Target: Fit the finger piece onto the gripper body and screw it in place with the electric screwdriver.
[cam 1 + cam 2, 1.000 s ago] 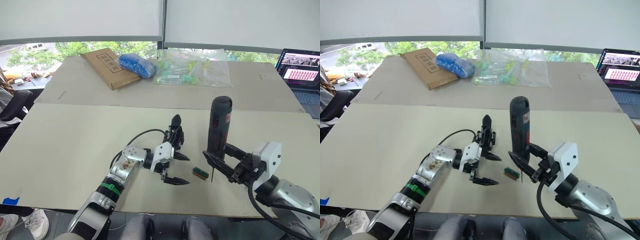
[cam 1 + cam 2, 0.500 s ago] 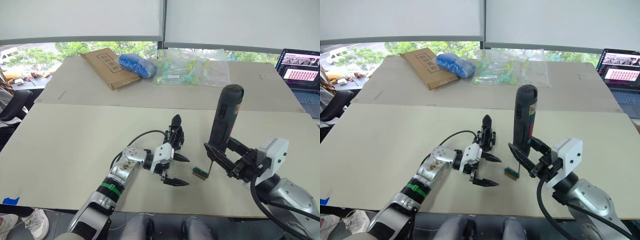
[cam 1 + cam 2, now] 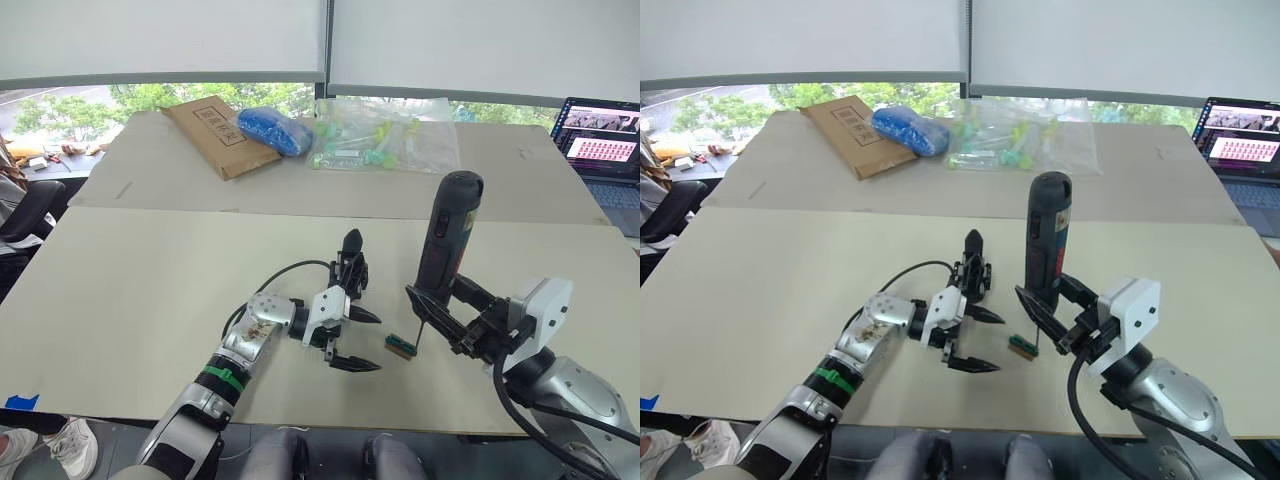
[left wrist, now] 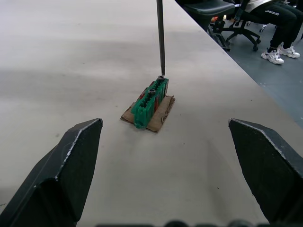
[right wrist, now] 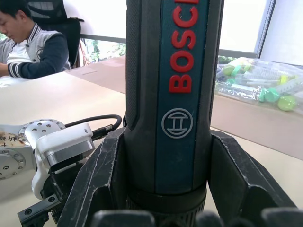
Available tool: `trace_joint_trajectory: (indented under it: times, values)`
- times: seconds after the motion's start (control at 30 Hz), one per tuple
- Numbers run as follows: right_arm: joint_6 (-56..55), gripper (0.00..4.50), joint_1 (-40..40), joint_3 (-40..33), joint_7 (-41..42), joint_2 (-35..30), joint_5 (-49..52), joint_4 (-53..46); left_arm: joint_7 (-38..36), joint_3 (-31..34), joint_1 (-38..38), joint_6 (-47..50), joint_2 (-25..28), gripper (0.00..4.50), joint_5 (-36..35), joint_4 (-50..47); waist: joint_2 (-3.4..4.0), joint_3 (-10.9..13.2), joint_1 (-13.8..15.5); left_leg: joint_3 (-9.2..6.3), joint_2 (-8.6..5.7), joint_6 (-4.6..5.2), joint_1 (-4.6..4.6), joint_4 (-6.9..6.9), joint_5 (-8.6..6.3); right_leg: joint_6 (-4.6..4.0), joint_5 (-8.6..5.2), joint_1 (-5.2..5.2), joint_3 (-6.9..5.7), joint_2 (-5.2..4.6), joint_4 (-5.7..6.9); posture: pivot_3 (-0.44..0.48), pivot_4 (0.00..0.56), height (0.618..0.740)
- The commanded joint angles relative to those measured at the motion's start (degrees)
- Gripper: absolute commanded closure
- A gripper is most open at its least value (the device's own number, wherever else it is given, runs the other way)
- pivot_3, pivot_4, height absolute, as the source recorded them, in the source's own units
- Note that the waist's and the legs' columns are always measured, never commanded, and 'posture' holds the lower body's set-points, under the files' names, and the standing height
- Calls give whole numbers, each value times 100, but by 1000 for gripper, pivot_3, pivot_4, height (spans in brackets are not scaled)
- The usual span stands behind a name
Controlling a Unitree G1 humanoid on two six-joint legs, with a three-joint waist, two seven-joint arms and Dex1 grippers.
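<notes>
My right gripper (image 3: 440, 298) is shut on the electric screwdriver (image 3: 446, 235), a black pen-shaped tool with red lettering (image 5: 175, 94). The tool stands nearly upright, its top leaning right. Its thin bit (image 4: 160, 38) touches the top of a small green block (image 4: 150, 101) on the table. To the left of that block, my left gripper (image 3: 362, 340) is open with nothing between its fingers. The gripper body (image 3: 350, 268), a small black assembly with a pointed finger sticking up, stands just behind the left gripper's far finger. The finger piece is on the gripper body.
At the back of the table lie a brown envelope (image 3: 210, 135), a blue bag (image 3: 275, 130) and a clear bag of tubes (image 3: 385, 140). A laptop (image 3: 600, 145) sits at the far right. The table's front edge runs just below both grippers. A person (image 5: 28, 52) sits beyond the table.
The right gripper has tilted the screwdriver's top to the right and swung the bit left, from just right of the green block onto it. The left gripper has stayed put.
</notes>
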Motion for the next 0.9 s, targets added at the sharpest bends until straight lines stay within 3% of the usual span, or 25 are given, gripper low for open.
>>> trace_joint_trajectory:
  times: [0.03,0.9]
  values:
    - [-330,2547,-84,-81,36,43,-2,-206,0,-16,-88,-148,-23,0,11,-86,0,0,1,0,0,0,0,0,0,0,0,0,0,0,0,0,150,740]
    - [-292,2547,-57,-160,98,26,-43,-138,-25,-16,-82,-142,30,0,-2,-99,0,0,0,0,0,0,0,0,0,0,0,0,0,0,0,0,150,740]
